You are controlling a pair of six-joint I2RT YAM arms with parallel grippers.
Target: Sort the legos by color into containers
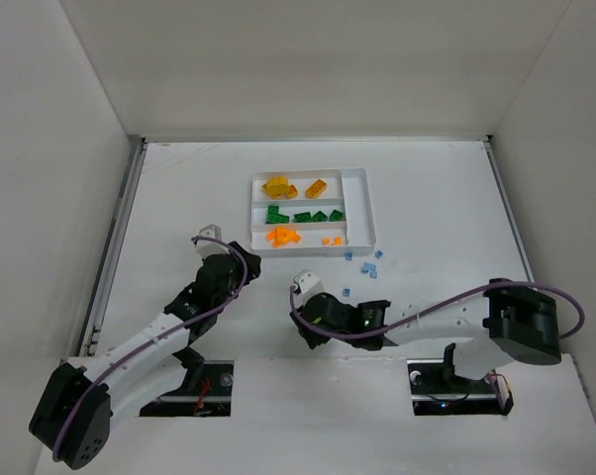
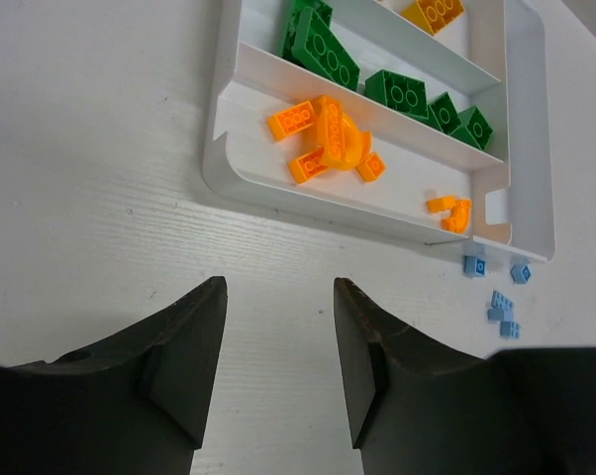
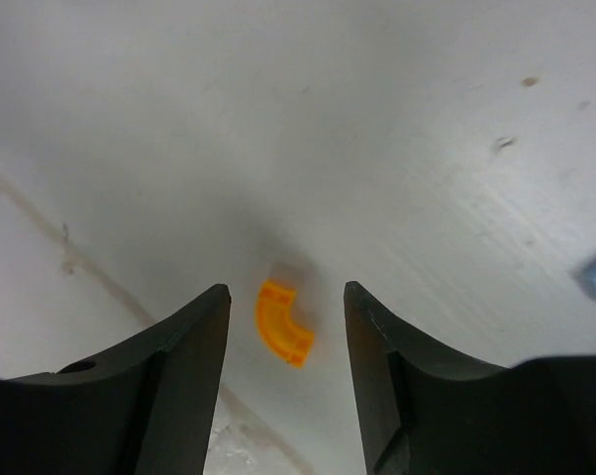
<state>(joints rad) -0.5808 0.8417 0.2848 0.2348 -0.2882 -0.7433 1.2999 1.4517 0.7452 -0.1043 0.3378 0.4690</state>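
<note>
Right pincer (image 3: pixel 284 292) spread, one orange curved bit (image 3: pixel 283 325) between its tips; left pincer (image 2: pixel 278 285) spread too

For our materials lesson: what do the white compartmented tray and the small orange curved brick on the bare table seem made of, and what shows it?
White shallow compartmented tray: probably moulded plastic, smooth and slightly glossy; thin walls, rounded corners.
Small orange curved brick: apparently hard plastic, evenly coloured, with crisp moulded edges.

Yellow bricks (image 1: pixel 278 185), green bricks (image 1: pixel 278 214) and orange pieces (image 1: pixel 281 236) are lying in separate slots of the white tray (image 1: pixel 361 203), upper centre. Blue bits (image 1: pixel 372 262) are sitting just below its right corner. One orange arch (image 3: pixel 283 324) is showing alone, lower centre of the right wrist view.
</note>
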